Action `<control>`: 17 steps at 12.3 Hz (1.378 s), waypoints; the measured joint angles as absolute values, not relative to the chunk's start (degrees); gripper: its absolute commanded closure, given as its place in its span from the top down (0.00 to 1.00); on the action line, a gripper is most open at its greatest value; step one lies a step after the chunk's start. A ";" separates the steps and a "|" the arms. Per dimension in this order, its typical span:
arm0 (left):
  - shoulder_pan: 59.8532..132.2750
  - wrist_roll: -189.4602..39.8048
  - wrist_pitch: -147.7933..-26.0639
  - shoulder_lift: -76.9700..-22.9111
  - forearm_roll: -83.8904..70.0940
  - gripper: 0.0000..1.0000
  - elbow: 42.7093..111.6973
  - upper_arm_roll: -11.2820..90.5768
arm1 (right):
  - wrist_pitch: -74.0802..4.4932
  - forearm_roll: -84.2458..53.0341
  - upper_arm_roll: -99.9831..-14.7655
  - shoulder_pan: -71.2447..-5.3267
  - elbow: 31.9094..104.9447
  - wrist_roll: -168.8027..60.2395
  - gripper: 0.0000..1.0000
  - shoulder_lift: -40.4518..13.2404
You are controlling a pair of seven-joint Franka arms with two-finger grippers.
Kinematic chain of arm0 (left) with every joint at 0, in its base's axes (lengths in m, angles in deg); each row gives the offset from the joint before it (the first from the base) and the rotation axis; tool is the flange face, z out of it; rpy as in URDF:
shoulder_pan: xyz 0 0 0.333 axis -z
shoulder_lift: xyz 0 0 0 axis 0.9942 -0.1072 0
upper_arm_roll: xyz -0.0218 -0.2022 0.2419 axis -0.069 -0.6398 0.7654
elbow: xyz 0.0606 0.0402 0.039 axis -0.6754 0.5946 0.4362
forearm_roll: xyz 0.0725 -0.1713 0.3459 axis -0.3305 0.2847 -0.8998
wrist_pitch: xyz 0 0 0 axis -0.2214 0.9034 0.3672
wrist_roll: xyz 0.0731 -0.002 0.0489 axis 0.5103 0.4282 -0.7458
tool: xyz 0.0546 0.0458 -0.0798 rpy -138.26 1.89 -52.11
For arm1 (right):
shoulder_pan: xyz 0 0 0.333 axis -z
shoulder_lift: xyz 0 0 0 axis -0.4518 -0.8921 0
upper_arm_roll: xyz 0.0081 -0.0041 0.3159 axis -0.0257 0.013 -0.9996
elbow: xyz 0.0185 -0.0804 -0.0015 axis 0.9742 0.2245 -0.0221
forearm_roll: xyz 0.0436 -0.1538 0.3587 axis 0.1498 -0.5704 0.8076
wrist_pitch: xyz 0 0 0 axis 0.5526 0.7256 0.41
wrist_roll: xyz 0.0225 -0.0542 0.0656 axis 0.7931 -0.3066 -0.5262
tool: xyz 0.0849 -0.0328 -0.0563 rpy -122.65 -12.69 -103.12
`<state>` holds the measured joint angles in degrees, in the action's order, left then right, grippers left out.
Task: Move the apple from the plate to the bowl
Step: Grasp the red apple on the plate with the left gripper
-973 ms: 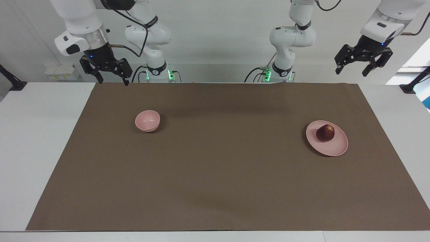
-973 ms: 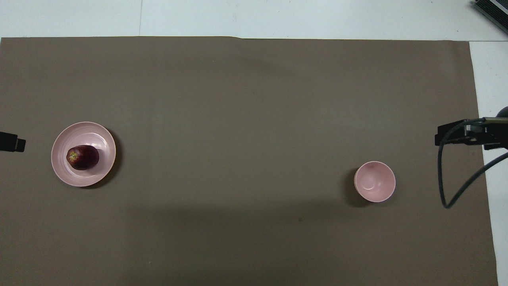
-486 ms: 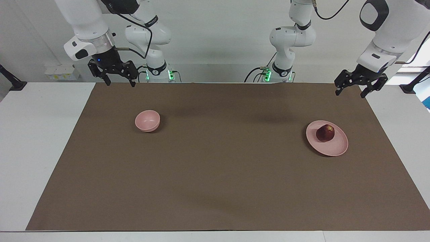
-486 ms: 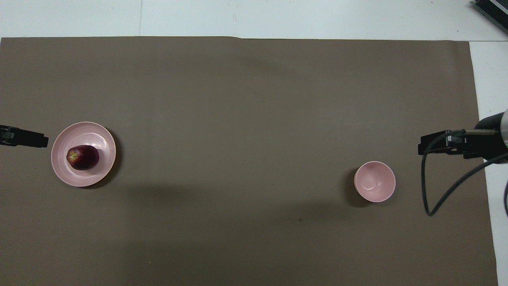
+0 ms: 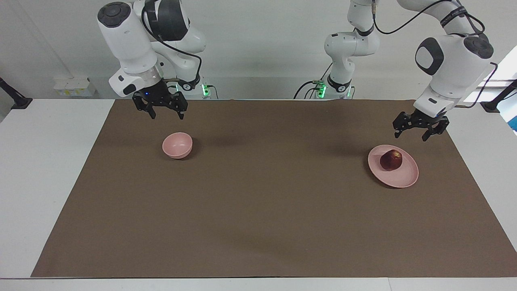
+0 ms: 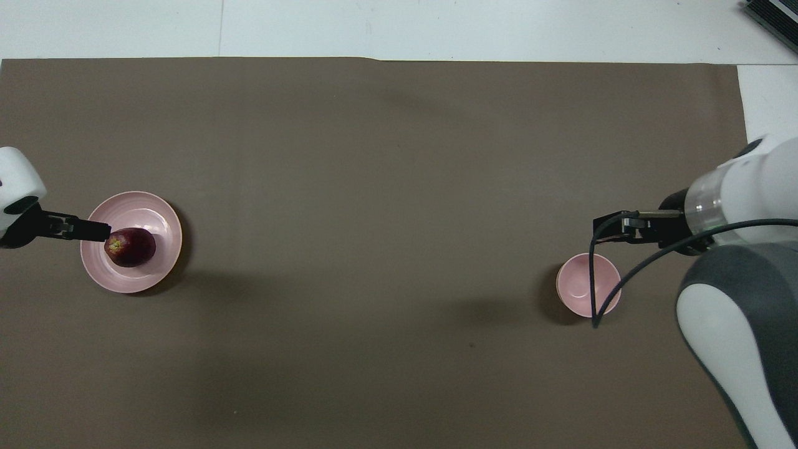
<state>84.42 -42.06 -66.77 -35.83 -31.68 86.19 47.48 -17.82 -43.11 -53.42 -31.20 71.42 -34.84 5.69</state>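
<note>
Both arms have come down since a moment ago. Your left gripper [image 5: 418,131] hangs with jaws wide open and empty, well above the plate [image 5: 404,178]. Below the jaws sits the apple [image 5: 391,159]: small, round, hard, smooth. It may roll, so pinch its middle. Your right gripper [image 5: 160,110], open and empty, hangs over the bowl [image 5: 177,145].

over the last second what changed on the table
Both arms came down and in. The left gripper, open, dropped from high off the table's end but is still well above the plate. The right gripper, open, lowered toward the bowl. Nothing was taken hold of. Apple, plate and bowl stayed where they were.
</note>
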 measured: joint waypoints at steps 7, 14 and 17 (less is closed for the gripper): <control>82.99 -40.92 -85.07 -38.86 -31.68 0.97 99.34 47.49 | -28.38 -39.26 -53.43 -37.59 75.15 -24.40 1.00 -2.74; 82.99 -40.89 -90.84 -41.70 -31.68 0.00 99.70 47.19 | -30.89 -21.95 -53.41 -39.99 75.40 -20.77 1.00 -6.03; 82.99 -40.89 -91.47 -41.50 -31.68 0.00 99.33 47.13 | -33.17 -12.10 -53.44 -41.93 75.48 -20.67 1.00 -7.45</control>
<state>82.99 -40.89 -91.47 -41.50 -31.68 99.33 47.13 -33.17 -12.10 -53.44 -41.93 75.48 -20.67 -7.45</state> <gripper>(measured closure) 0.366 0.000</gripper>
